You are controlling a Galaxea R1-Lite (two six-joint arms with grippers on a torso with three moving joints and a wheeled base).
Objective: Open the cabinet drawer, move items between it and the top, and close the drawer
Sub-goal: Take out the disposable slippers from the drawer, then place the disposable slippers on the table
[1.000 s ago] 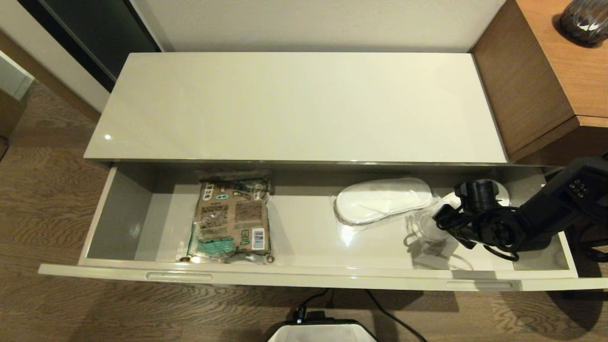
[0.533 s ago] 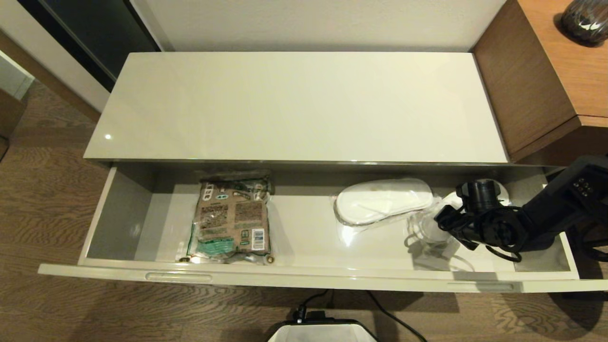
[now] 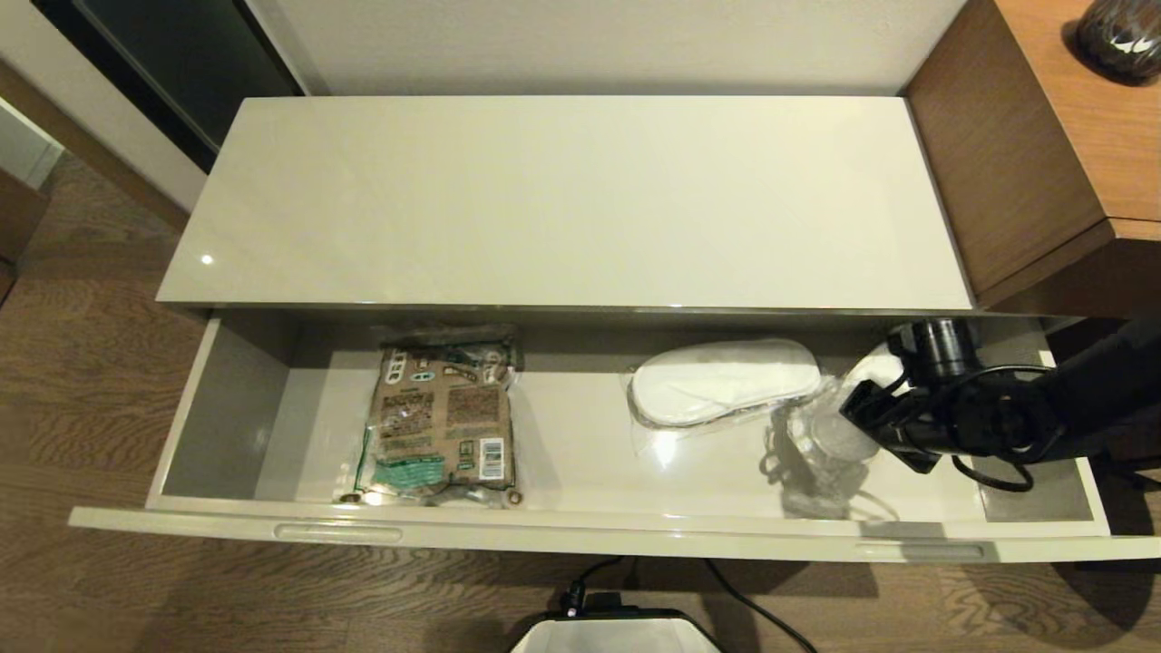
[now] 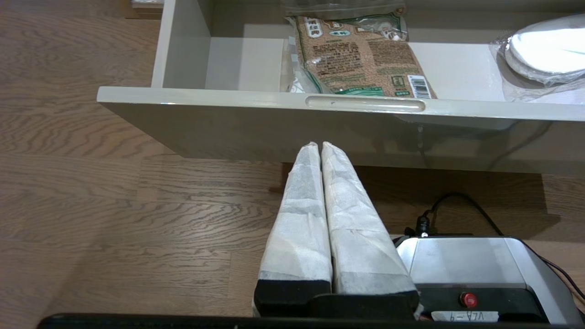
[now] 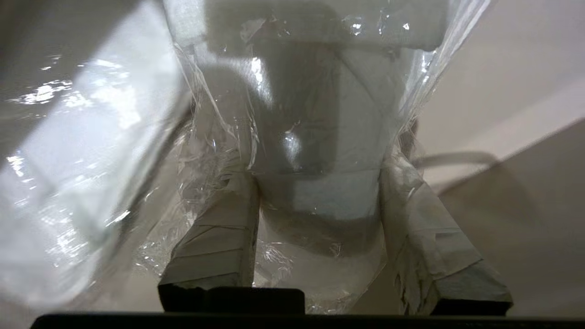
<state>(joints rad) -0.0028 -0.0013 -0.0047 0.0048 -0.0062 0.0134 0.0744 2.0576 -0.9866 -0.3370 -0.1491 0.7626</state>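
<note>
The cabinet drawer [image 3: 580, 531] stands pulled fully out below the top [image 3: 562, 199], a glossy cream slab with nothing on it. Inside the drawer, toward the robot's left, the brown-and-green pouch [image 3: 442, 422] lies flat, its lower edge near the front rim. Toward the right, the white slippers [image 3: 726, 392] rest in their clear wrap, and the loose end of that wrap [image 3: 821, 453] spreads toward the front. The right gripper [image 5: 320, 201] reaches into the drawer's right end; in the right wrist view its two taped fingers [image 5: 219, 233] are spread with a white wrapped item between them, crinkled clear plastic bunched around both. Whether the fingers actually press on it, I cannot tell. The left gripper [image 4: 320, 148] hangs outside the drawer, in front of its face and below the left handle slot [image 4: 364, 103], its padded fingers pressed together with nothing between them. A brown wooden desk [image 3: 1043, 136] adjoins the cabinet on the right, with a dark rounded object [image 3: 1120, 36] on it.
</note>
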